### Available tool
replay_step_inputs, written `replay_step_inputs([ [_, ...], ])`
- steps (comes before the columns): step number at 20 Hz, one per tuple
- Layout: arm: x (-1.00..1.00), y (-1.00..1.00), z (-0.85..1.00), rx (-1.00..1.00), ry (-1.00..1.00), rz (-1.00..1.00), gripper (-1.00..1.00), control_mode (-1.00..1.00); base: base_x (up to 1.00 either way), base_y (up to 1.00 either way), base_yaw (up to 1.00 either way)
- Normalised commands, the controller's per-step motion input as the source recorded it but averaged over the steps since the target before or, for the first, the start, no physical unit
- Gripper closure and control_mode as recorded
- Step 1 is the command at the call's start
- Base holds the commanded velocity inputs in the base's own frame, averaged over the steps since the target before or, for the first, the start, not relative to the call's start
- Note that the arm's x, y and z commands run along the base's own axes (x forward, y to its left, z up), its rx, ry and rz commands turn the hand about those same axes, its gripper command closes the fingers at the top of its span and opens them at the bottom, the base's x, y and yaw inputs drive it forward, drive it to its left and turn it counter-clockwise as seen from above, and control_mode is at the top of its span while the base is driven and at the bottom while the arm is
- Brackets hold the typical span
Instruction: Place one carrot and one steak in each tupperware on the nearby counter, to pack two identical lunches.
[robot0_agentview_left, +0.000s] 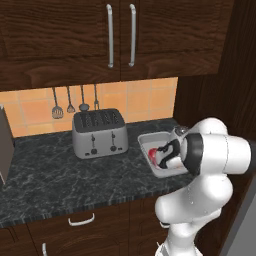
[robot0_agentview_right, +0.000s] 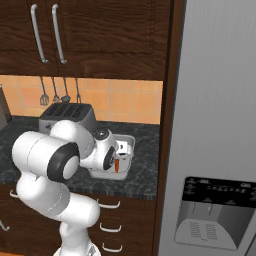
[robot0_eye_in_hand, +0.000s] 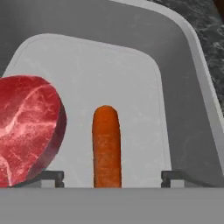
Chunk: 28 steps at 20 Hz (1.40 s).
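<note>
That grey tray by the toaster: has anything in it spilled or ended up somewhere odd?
Nothing stands out. The tupperware sits flat on the counter; a steak and a carrot lie side by side on its floor, nothing spilled. The open pincer straddles the carrot.

Left base view: the arm bent low over a grey tray on the black worktop

The tool (robot0_agentview_left: 167, 152) hangs over the tupperware (robot0_agentview_left: 146, 141), its jaw state hidden by the white wrist; a red steak (robot0_agentview_left: 153, 154) lies in the tray just to the tool's left, partly covered by it; the tray sits on the speckled worktop (robot0_agentview_left: 60, 175); the silver toaster (robot0_agentview_left: 99, 132) stands well to the tool's left, apart from the tray; four utensils (robot0_agentview_left: 75, 102) hang on the orange tiles above the toaster; dark cabinet doors (robot0_agentview_left: 120, 35) with silver handles sit high above; a drawer handle (robot0_agentview_left: 81, 220) shows below the worktop edge.
</note>
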Motion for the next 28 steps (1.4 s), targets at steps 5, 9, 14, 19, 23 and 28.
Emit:
replay_step_inputs([
  [5, -0.51, 0.11, 0.94, 0.0, -0.15, 0.0, -1.0, -1.0, 0.0, 0.0, 0.0],
  [9, -0.51, 0.1, 1.0, 0.0, -0.13, 0.0, -1.0, -1.0, 0.0, 0.0, 0.0],
  [14, -0.57, 0.21, 1.0, 0.0, -0.02, -0.03, -1.0, -1.0, 0.0, 0.0, 0.0],
  [19, -0.84, 0.07, 1.0, 0.01, -0.03, 0.0, -1.0, -1.0, 0.0, 0.0, 0.0],
  [23, -0.96, 0.02, 0.98, 0.06, 0.02, -0.02, -1.0, -1.0, 0.0, 0.0, 0.0],
  [28, -0.95, 0.0, 1.0, 0.1, 0.03, -0.05, -1.0, -1.0, 0.0, 0.0, 0.0],
])
